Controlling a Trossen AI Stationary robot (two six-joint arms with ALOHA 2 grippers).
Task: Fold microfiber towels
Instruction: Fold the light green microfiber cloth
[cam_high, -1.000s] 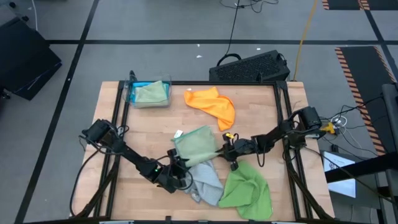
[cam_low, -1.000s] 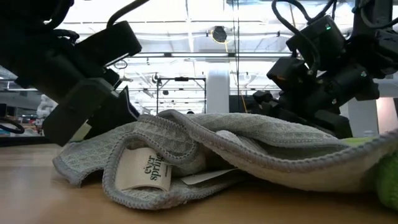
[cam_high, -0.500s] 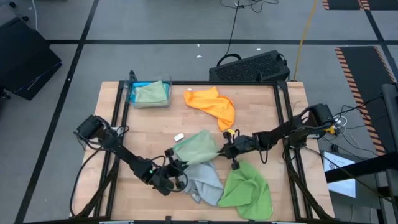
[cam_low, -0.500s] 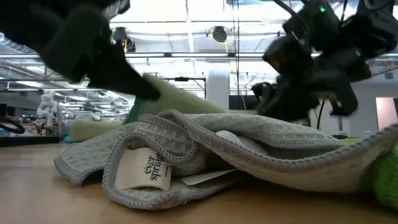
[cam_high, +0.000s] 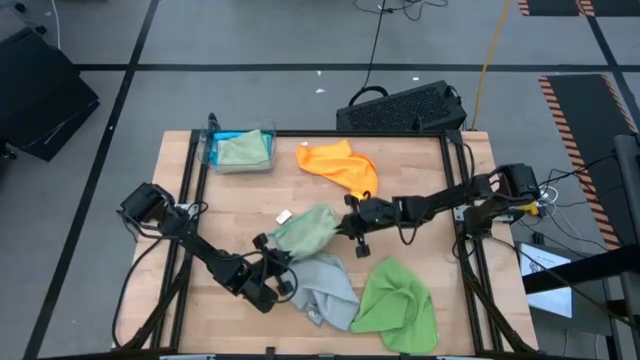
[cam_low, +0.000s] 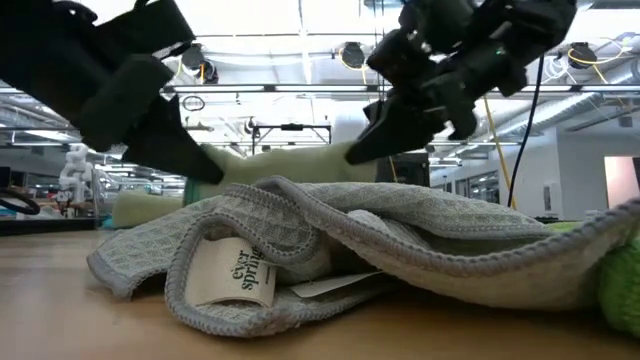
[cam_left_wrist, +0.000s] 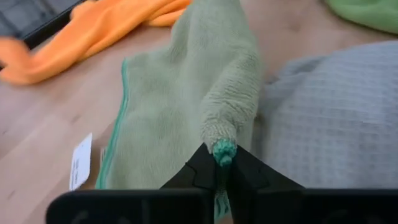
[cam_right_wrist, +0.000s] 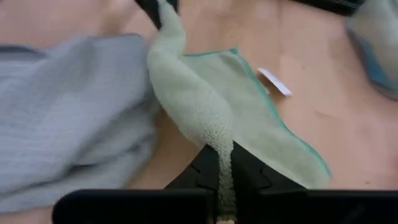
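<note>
Nearest the low camera, the light grey towel (cam_low: 330, 245) lies crumpled, its white sewn label (cam_low: 232, 274) reading "ever spring". The bright green towel (cam_high: 395, 298) lies beside it at the table's front. Behind them, the left gripper (cam_high: 262, 247) and right gripper (cam_high: 345, 222) each pinch one corner of a pale sage green towel (cam_high: 305, 230), holding it stretched between them above the table (cam_high: 420, 170); its white tag (cam_left_wrist: 81, 160) rests on the wood. Compared with a second ago, this towel has been lifted and shifted away from the grey one. Farther back lies the orange towel (cam_high: 345, 167); a second sage towel (cam_high: 240, 150) sits on the blue towel (cam_high: 218, 143) at the far corner. Six towels in total.
</note>
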